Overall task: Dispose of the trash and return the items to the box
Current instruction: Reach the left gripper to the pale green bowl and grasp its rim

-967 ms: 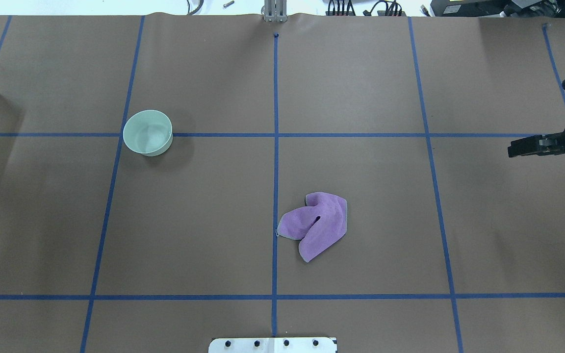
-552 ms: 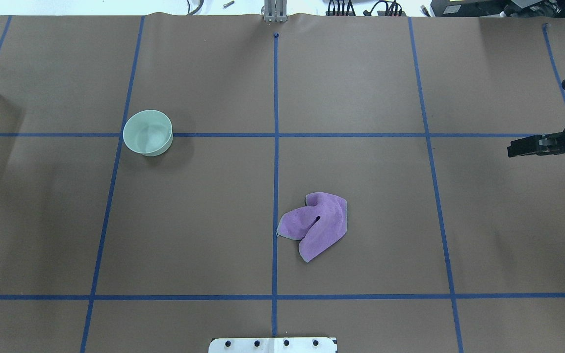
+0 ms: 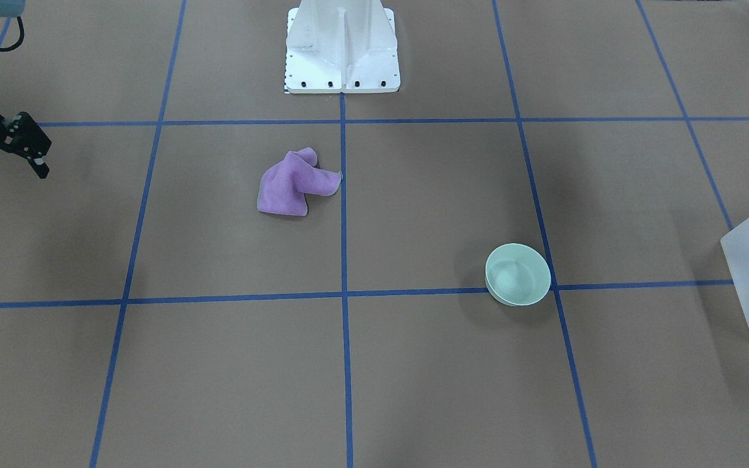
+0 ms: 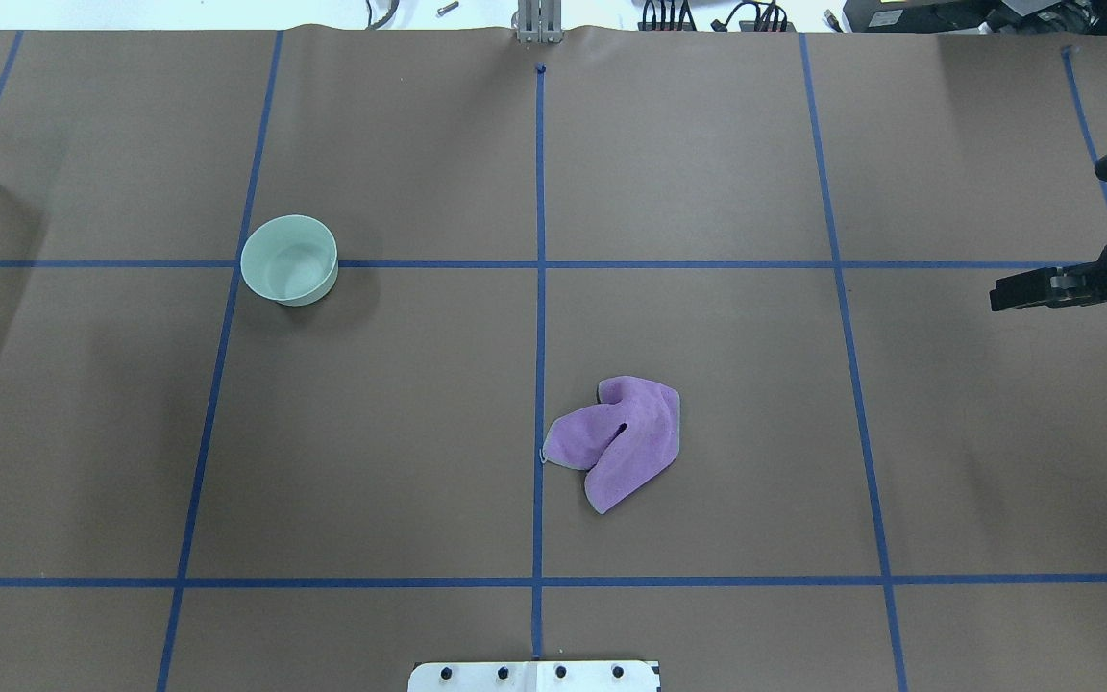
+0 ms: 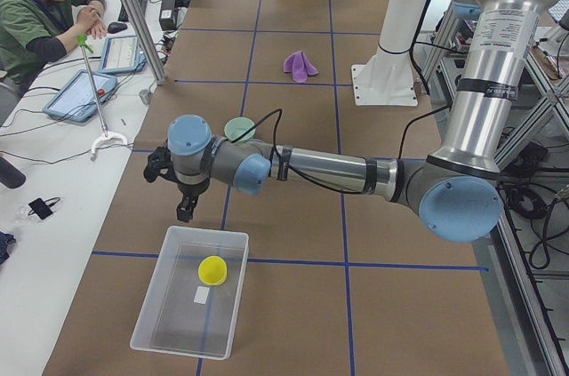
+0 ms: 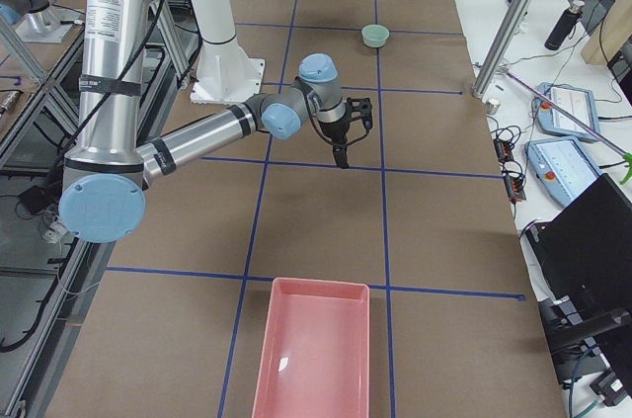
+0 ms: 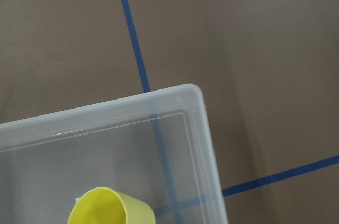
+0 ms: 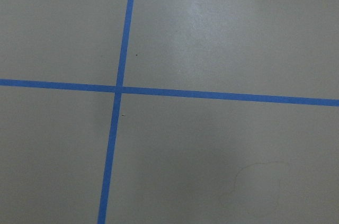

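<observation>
- Hovering over bare brown table (image 4: 707,192) at the robot's right end, the right gripper (image 3: 8,170) has its two fingers spread wide apart with nothing between them. Its wrist camera sees only the paper covering and two crossing blue tape lines (image 8: 119,88).
- The left gripper (image 5: 183,211) points downward at the opposite end of the table, near the short wall of the box (image 5: 233,296) that faces the middle of the table. It shows only in the left side view, with its fingers wide apart.
- The box, frosted and translucent, sits on the table at the robot's far left. The overhead view catches only a sliver of it at the left edge.
- The yellow cup (image 5: 212,269) is inside the box, standing upright with its open mouth showing, beside a small white label (image 5: 202,295) on the box floor.
- A mint-green bowl (image 4: 289,259) stands upright on a blue tape line, well apart from the box and from both grippers.
- A crumpled purple cloth (image 4: 619,439) lies near the table's centre line, in front of the white robot base (image 3: 342,45).
- A pink tray (image 6: 314,349) rests at the table's right end.
- An operator in green (image 5: 44,20) sits at a side desk.
</observation>
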`<state>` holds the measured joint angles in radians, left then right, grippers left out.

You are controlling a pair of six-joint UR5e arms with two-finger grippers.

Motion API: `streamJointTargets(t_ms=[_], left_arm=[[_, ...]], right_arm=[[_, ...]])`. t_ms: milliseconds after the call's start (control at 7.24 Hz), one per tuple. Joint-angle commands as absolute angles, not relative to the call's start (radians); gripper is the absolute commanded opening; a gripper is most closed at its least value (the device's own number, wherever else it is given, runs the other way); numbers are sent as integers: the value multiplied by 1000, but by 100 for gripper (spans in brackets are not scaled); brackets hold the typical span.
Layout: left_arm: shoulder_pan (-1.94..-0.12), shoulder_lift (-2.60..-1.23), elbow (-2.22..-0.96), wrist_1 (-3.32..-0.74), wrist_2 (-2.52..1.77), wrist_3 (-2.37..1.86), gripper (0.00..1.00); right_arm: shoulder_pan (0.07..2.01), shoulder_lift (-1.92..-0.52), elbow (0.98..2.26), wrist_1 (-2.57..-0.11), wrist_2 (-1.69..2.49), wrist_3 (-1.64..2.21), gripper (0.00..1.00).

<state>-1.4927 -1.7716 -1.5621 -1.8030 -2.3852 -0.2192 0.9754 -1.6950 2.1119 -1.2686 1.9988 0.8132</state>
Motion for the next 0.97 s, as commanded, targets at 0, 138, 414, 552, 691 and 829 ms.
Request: streamJointTargets(t_ms=[0, 138, 414, 552, 691, 829], left_arm=[[-1320, -1778, -1689, -1793, -2382, -499, 98], [-1214, -1807, -1680, -1874, -2358, -646, 98], [-1019, -1841, -1677, -2023, -2194, -965, 98], [-934, -1885, -1674, -2026, -2102, -1080, 98], [-857, -1914, -1651, -2029, -2032, -1129, 98], [-838, -1940, -1594, -2040, -1981, -1135, 98]], right_arm=[[965, -1695, 2111, -1269, 1999, 822, 100], [963, -1695, 2111, -1269, 1999, 827, 100], [954, -1695, 2108, -1269, 1974, 827, 100], [954, -1695, 2108, -1269, 1973, 827, 100], [951, -1695, 2106, -1269, 1973, 827, 100], [951, -1695, 2106, -1269, 1973, 827, 100]])
